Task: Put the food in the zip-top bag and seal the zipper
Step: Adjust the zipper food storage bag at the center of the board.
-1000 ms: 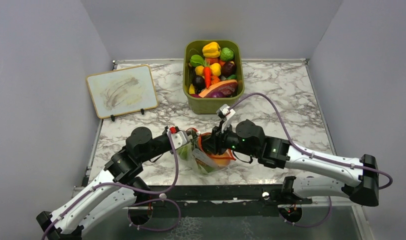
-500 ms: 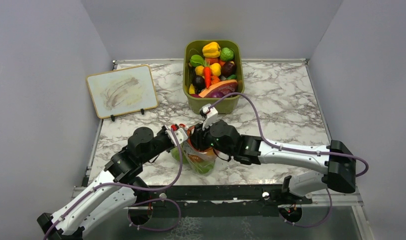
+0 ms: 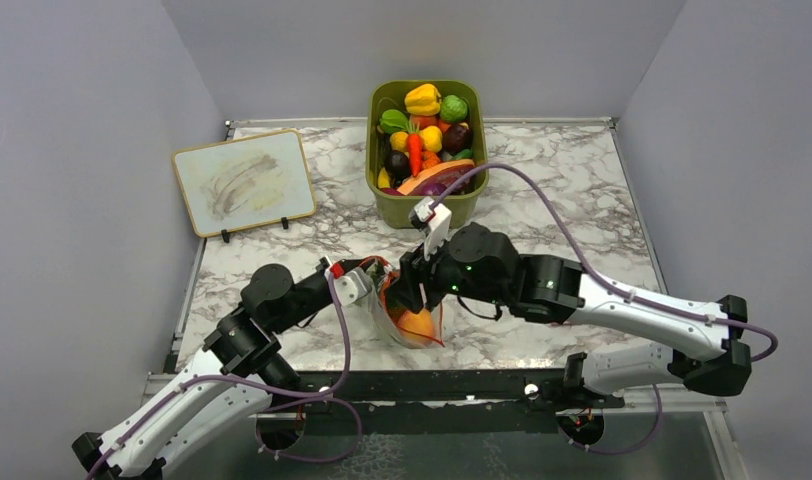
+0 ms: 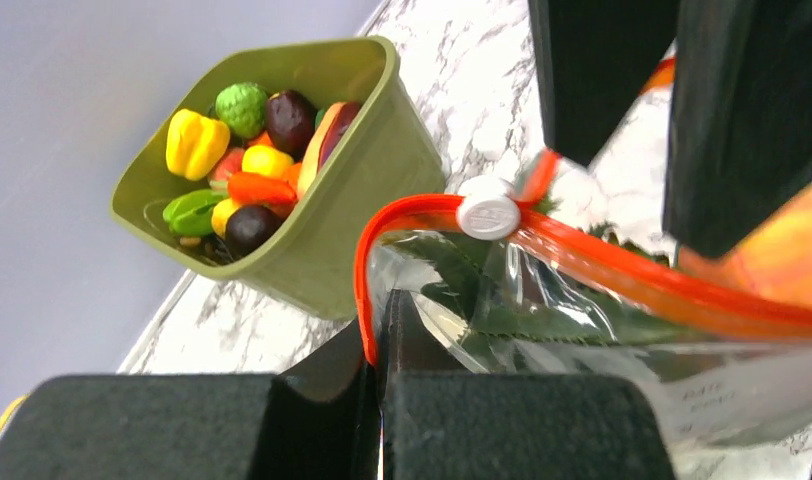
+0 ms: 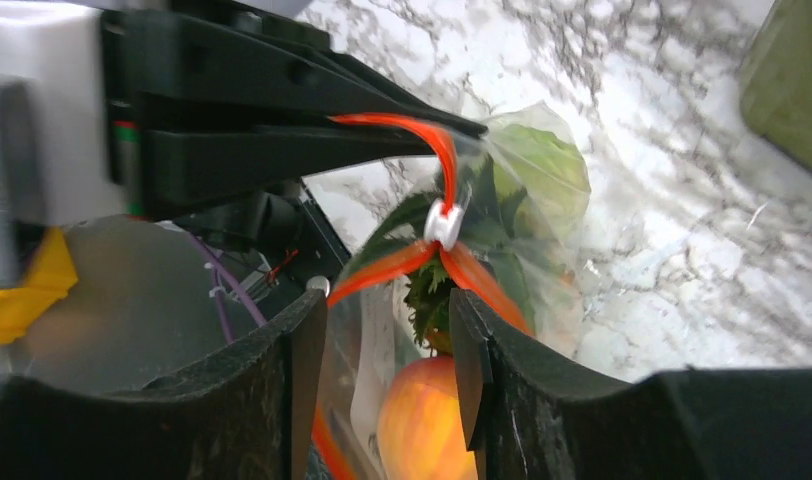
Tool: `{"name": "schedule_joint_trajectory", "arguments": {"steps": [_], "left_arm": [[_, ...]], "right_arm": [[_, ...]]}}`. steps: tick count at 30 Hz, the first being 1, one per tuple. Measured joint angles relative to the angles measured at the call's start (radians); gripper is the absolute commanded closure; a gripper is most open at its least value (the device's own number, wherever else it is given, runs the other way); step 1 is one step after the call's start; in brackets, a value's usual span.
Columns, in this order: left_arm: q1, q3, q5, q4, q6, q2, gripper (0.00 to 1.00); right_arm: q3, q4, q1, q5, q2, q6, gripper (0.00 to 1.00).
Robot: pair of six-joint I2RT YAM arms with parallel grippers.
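Observation:
The clear zip-top bag (image 3: 410, 322) hangs at the table's near edge between both grippers. My left gripper (image 4: 379, 312) is shut on the end of the orange-red zipper (image 4: 622, 278), close to its white slider (image 4: 488, 207). My right gripper (image 5: 389, 300) is open, its fingers standing apart over the bag's open mouth, just right of the slider (image 5: 444, 225). Inside the bag I see food: a round orange-peach fruit (image 5: 427, 420), a green leafy top (image 5: 432, 292) and a light-green ball (image 5: 548, 166). From above, the orange fruit (image 3: 415, 322) shows through the plastic.
An olive-green bin (image 3: 427, 210) full of toy produce stands at the back centre, a short way behind the bag. A small whiteboard (image 3: 244, 180) stands propped at the back left. The table's front edge (image 3: 422, 372) lies just below the bag.
The right gripper swung left, came back a little and opened wider over the bag's mouth. The bag now hangs narrower, with the orange-peach fruit showing inside. The left gripper kept its hold.

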Motion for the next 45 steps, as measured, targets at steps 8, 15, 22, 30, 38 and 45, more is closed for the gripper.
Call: {"name": "schedule_joint_trajectory", "arguments": {"steps": [8,15,22,30,38,45], "left_arm": [[0.0,-0.002,0.047,0.065,0.02,0.032,1.0],[0.0,-0.003,0.049,0.077,0.029,0.04,1.0],[0.0,-0.007,0.049,0.094,0.028,0.047,1.0],[0.0,-0.013,0.009,0.126,-0.021,0.06,0.59],[0.001,0.471,-0.148,-0.029,-0.236,0.255,0.45],[0.0,0.675,-0.116,-0.225,-0.457,0.327,0.67]], "right_arm": [[0.121,-0.209,0.004,0.073,-0.043,-0.066,0.45],[0.075,-0.301,-0.004,0.158,-0.06,-0.078,0.45],[0.011,-0.288,-0.062,0.154,-0.069,-0.117,0.68],[-0.012,-0.252,-0.078,0.098,-0.051,-0.125,0.99],[-0.009,-0.188,-0.079,0.05,-0.047,-0.052,0.99],[-0.074,-0.032,-0.079,0.058,-0.045,0.105,0.99]]}}
